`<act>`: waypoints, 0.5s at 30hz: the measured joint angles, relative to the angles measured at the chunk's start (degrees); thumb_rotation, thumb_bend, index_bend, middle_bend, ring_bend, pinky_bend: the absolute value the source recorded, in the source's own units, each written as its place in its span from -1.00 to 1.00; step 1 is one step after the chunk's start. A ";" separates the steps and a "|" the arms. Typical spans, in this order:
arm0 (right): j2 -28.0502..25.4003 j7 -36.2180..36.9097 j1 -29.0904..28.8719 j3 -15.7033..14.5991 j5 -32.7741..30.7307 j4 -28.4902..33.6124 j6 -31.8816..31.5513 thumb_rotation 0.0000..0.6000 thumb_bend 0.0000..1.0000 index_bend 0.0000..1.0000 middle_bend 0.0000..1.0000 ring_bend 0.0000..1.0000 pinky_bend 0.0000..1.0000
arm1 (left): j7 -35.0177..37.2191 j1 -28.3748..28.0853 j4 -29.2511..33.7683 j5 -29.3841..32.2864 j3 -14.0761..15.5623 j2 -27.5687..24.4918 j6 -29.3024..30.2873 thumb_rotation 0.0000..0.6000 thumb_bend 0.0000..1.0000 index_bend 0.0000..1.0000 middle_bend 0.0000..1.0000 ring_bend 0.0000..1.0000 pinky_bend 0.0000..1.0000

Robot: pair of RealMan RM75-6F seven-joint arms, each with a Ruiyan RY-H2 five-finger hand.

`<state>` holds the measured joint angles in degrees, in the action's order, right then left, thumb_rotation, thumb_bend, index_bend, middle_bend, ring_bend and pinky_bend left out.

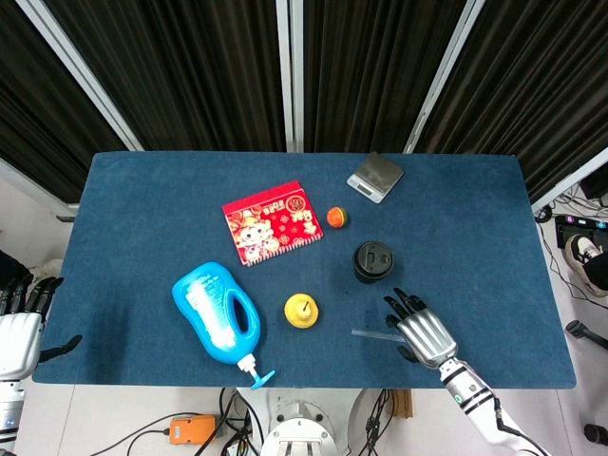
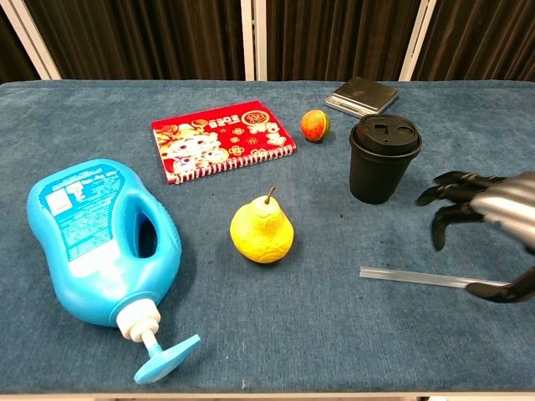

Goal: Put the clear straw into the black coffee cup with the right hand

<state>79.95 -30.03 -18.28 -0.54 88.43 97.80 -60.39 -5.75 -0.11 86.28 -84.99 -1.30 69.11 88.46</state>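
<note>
Clear straw [image 2: 435,279] lies flat on the blue table [image 1: 133,199], long axis running left-right along the near edge, just in front of the black coffee cup [image 2: 384,159] and a bit to its right. Right hand [image 1: 423,332] hovers over the straw's right half with fingers [image 2: 456,190] spread and curled downward, holding nothing; thumb [image 2: 506,289] sits on the near side of the straw and the rest on the far side, so the straw crosses under the palm (contact not visible, looks just above it). Fingertips point toward the cup. Left hand [image 1: 17,334] is off the table's left edge, fingers apart, empty, well away from the straw. Right hand is clearly the nearer one; the pinch should close across the straw's width.
</note>
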 measured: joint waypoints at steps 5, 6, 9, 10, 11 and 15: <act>2.48 -5.53 -0.88 0.21 -2.02 -0.30 0.67 1.00 -0.07 0.05 -0.58 -0.79 -0.50 | 0.35 -0.19 -0.35 -0.03 -0.13 0.20 -0.21 1.00 -0.90 -0.74 -0.73 -0.93 -1.00; 2.76 -6.44 -0.97 0.21 -2.29 -0.36 0.68 1.00 -0.06 0.06 -0.58 -0.79 -0.50 | 0.36 -0.23 -0.44 -0.04 -0.12 0.23 -0.30 1.00 -0.90 -0.74 -0.73 -0.93 -1.00; 3.60 -9.40 -1.29 0.14 -3.22 -0.58 0.69 1.00 -0.04 0.07 -0.58 -0.79 -0.50 | 0.43 -0.39 -0.67 0.07 -0.14 0.29 -0.68 1.00 -0.90 -0.74 -0.73 -0.93 -1.00; 3.87 -10.20 -1.40 0.11 -3.59 -0.64 0.72 1.00 -0.04 0.07 -0.58 -0.79 -0.50 | 0.46 -0.43 -0.75 0.09 -0.18 0.32 -0.70 1.00 -0.90 -0.74 -0.73 -0.93 -1.00; 4.26 -11.05 -1.56 0.07 -4.19 -0.71 0.81 1.00 -0.04 0.07 -0.58 -0.79 -0.50 | 0.50 -0.46 -0.80 0.08 -0.21 0.34 -0.70 1.00 -0.90 -0.74 -0.73 -0.93 -1.00; 5.30 -12.59 -2.07 -0.03 -6.04 -0.85 1.16 1.00 -0.05 0.07 -0.58 -0.79 -0.50 | 0.58 -0.44 -1.06 0.07 -0.19 0.48 -0.69 1.00 -0.90 -0.74 -0.73 -0.93 -1.00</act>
<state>85.25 -42.63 -20.35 -0.57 82.39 96.96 -59.23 -5.17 -0.55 85.22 -84.93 -1.48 69.58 87.77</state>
